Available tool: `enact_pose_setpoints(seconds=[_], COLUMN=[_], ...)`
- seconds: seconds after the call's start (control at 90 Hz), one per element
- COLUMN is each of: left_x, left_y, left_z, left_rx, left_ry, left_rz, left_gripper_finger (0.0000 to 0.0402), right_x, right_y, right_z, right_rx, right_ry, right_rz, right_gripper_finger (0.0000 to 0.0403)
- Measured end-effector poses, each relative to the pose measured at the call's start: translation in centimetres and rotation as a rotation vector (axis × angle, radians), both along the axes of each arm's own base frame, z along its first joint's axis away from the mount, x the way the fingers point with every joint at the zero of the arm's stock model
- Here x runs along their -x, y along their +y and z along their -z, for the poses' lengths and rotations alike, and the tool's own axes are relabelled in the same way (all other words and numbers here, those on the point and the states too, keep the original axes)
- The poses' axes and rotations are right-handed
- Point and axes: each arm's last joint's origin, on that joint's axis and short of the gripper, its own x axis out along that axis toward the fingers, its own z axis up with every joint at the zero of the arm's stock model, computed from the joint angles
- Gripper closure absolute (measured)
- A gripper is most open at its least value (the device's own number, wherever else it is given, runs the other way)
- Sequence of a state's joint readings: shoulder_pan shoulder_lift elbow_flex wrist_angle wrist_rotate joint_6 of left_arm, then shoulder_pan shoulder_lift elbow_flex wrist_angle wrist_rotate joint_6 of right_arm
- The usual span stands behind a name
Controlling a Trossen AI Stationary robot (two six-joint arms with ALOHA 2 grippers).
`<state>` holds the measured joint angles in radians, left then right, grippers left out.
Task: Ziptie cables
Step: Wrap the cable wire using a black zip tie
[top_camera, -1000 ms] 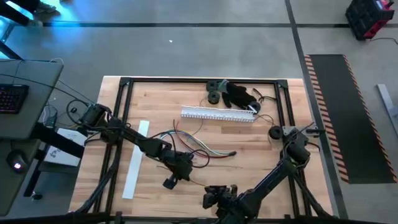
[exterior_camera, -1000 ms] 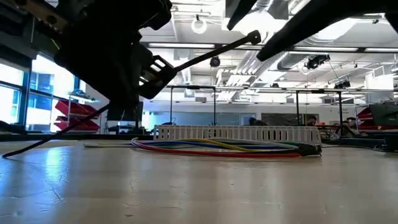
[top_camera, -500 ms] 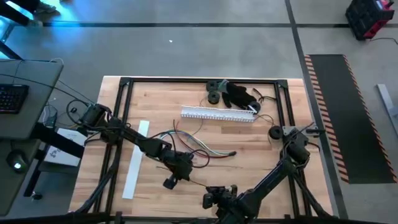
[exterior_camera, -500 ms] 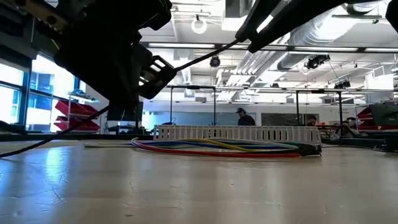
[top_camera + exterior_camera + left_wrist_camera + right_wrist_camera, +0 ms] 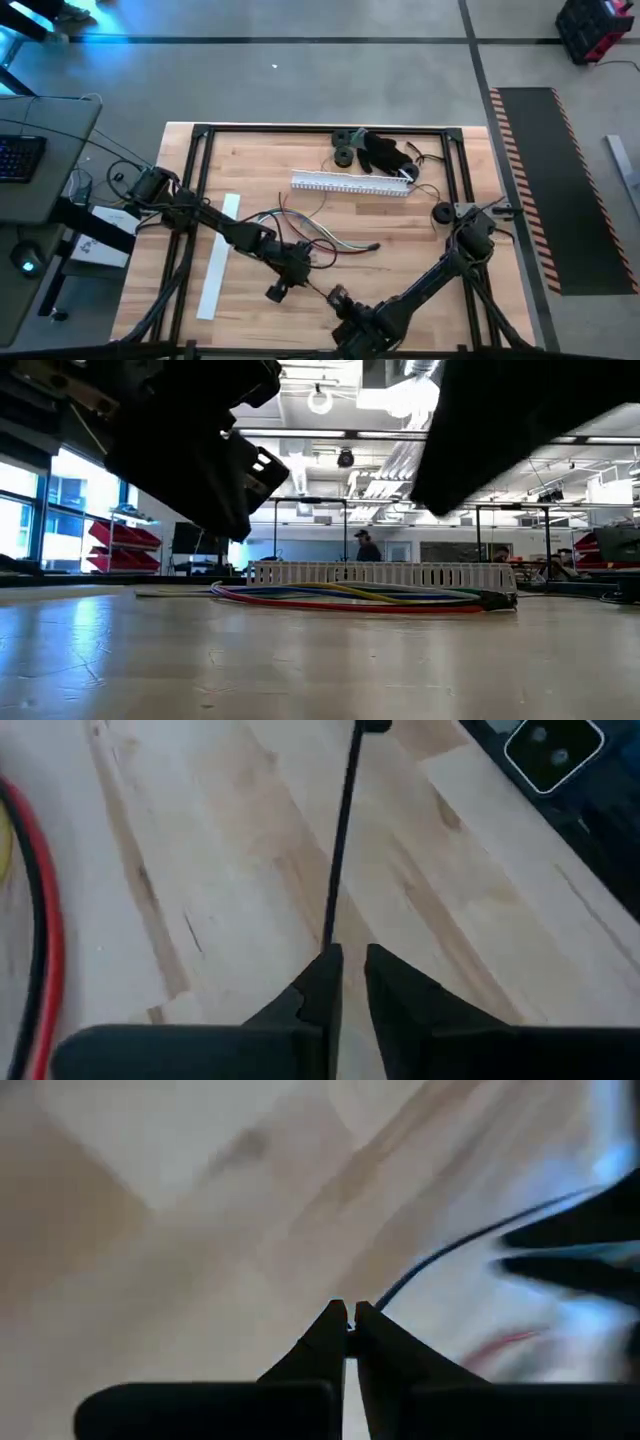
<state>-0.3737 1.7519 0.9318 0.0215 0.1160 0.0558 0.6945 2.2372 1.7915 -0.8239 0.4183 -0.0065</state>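
Note:
The cables [image 5: 300, 238] lie as a loose red, blue, grey and yellowish bundle on the wooden table, in front of the white slotted duct [image 5: 352, 183]. The low view shows them too [image 5: 350, 596], and one red strand [image 5: 45, 920] shows in the left wrist view. A thin black zip tie [image 5: 340, 850] spans between my two grippers near the table's front edge. My left gripper [image 5: 302, 283] is shut on one end. My right gripper [image 5: 336, 296] is shut on the other. My left gripper pinches the zip tie's strap [image 5: 331, 942] between its two fingers. The strap runs straight out ahead of the fingers, clear of the table, its head [image 5: 375, 725] at the far end. My right gripper pinches the thin dark strap [image 5: 352, 1332] between its fingertips. From there the strap [image 5: 440, 1255] runs off above the table toward the other gripper's dark fingers [image 5: 570, 1250].
Black round parts and a dark heap [image 5: 375, 150] lie behind the duct, with one more round part [image 5: 441, 212] at the right. A flat white strip [image 5: 218, 258] lies on the table's left. A black frame [image 5: 200, 135] rings the table. A person [image 5: 367, 546] stands in the room behind.
My right gripper has moved from the front edge up and toward the left gripper, to the zip tie's free end. In the low view its dark bulk now covers the tie's head end. My left gripper has shifted only slightly.

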Motion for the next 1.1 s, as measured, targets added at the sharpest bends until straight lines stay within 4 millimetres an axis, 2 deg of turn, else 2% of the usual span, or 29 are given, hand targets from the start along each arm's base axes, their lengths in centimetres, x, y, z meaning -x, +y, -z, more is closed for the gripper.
enact_pose_setpoints(seconds=[0.133,0.278,0.422,0.533,0.644,0.789,0.944,1.1], left_x=[-0.1,0.1,0.7,1.4,2.2,3.5,3.8,3.6], left_y=[0.1,-0.3,-2.4,-4.3,-5.5,-6.2,-6.6,-6.1], left_z=[0.0,0.0,0.0,0.7,1.5,1.4,1.2,1.3], left_rx=[-0.049,-0.065,-0.105,-0.201,-0.332,-0.457,-0.444,-0.425], left_ry=[-0.02,-0.032,-0.093,-0.132,-0.15,-0.218,-0.232,-0.199], left_rz=[-0.038,-0.028,0.053,0.087,-0.033,-0.319,-0.34,-0.341], left_gripper_finger=[0.0347,0.0346,0.0348,0.0348,0.0349,0.0349,0.0349,0.0349], right_x=[-1.0,-1.2,-0.9,-1.0,-1.3,-1.8,-2.2,-2.6], right_y=[-0.6,-0.4,-0.5,-0.5,-0.3,0.3,1.3,2.0], right_z=[0.2,0.8,1.8,1.9,1.2,-0.4,-2.4,-5.2], right_rx=[-0.211,-0.309,-0.39,-0.445,-0.508,-0.608,-0.688,-0.753], right_ry=[-0.021,-0.067,-0.066,-0.079,-0.105,-0.101,-0.083,-0.076], right_rz=[0.232,0.333,0.47,0.571,0.634,0.672,0.62,0.568], right_gripper_finger=[0.0403,0.0403,0.0403,0.0403,0.0403,0.0403,0.0403,0.0403])
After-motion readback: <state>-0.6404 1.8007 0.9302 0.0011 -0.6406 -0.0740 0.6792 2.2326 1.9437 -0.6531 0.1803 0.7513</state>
